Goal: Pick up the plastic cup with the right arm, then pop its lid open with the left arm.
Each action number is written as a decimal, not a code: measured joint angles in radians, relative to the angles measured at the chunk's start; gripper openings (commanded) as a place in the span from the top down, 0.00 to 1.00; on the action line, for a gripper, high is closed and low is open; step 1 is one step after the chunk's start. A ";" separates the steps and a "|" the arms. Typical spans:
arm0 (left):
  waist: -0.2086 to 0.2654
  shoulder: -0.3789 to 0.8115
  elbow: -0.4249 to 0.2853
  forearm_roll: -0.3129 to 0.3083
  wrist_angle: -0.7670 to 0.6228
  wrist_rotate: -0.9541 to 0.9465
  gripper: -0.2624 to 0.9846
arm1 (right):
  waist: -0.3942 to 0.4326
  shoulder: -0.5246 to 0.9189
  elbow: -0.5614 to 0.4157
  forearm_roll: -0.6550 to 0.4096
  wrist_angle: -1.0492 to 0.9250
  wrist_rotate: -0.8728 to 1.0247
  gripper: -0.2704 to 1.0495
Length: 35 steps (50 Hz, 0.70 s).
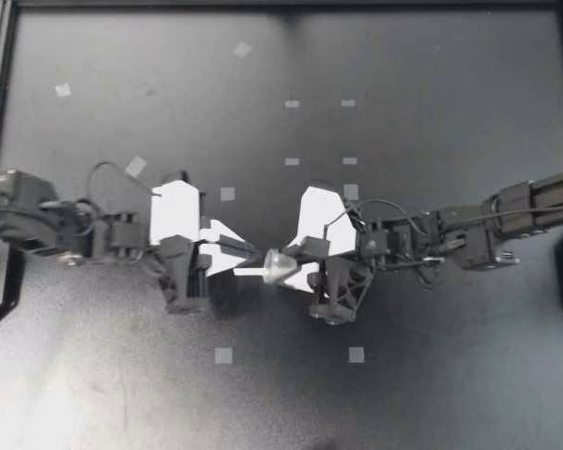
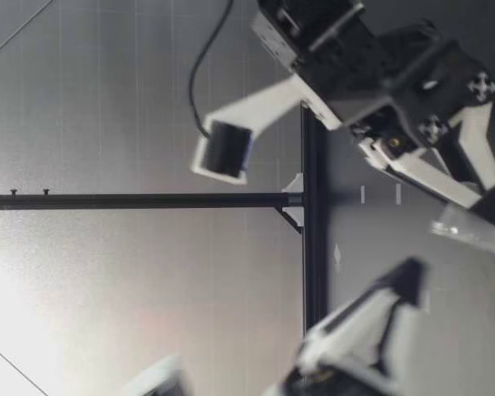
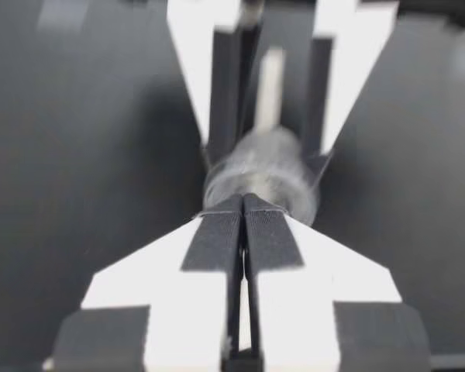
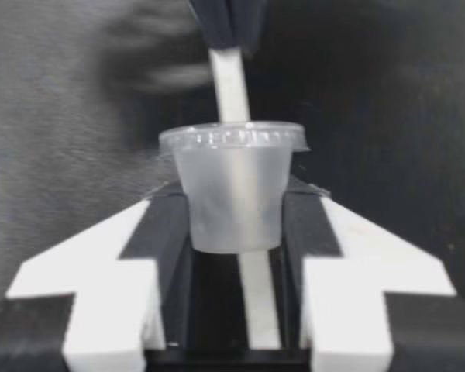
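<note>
Right gripper [image 1: 294,259]: fingers clamped on sides of lidded clear cup [image 1: 280,266]. Left gripper [image 1: 252,254]: fingers pinched tight on white stick [image 4: 231,77]; stick runs alongside cup.

You have a dark matte table [image 1: 432,394] dotted with small pale tape squares [image 1: 223,355] lying well apart from one another, edged by a black frame rail [image 1: 263,5], with an upright black post [image 2: 132,200] rising at its far side.
</note>
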 measured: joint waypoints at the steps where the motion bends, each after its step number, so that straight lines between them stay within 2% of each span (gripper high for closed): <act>1: -0.005 -0.018 0.008 0.000 -0.011 -0.006 0.80 | 0.000 -0.015 0.008 -0.003 -0.015 -0.002 0.57; 7: -0.025 -0.138 0.061 0.002 -0.121 -0.075 0.74 | 0.002 -0.121 0.067 -0.028 -0.133 -0.002 0.57; 11: -0.034 -0.210 0.112 0.008 -0.215 -0.155 0.64 | 0.000 -0.206 0.133 -0.037 -0.253 -0.002 0.57; 18: -0.049 -0.278 0.176 0.009 -0.344 -0.374 0.38 | 0.000 -0.319 0.268 -0.043 -0.534 -0.002 0.57; 23: -0.051 -0.284 0.184 0.011 -0.397 -0.595 0.24 | 0.003 -0.333 0.344 -0.048 -0.732 -0.003 0.57; 28: -0.051 -0.278 0.164 0.009 -0.416 -0.857 0.24 | 0.011 -0.301 0.362 -0.058 -0.877 -0.014 0.57; 35: -0.057 -0.239 0.097 0.017 -0.422 -1.167 0.26 | 0.018 -0.210 0.307 -0.084 -0.936 -0.041 0.57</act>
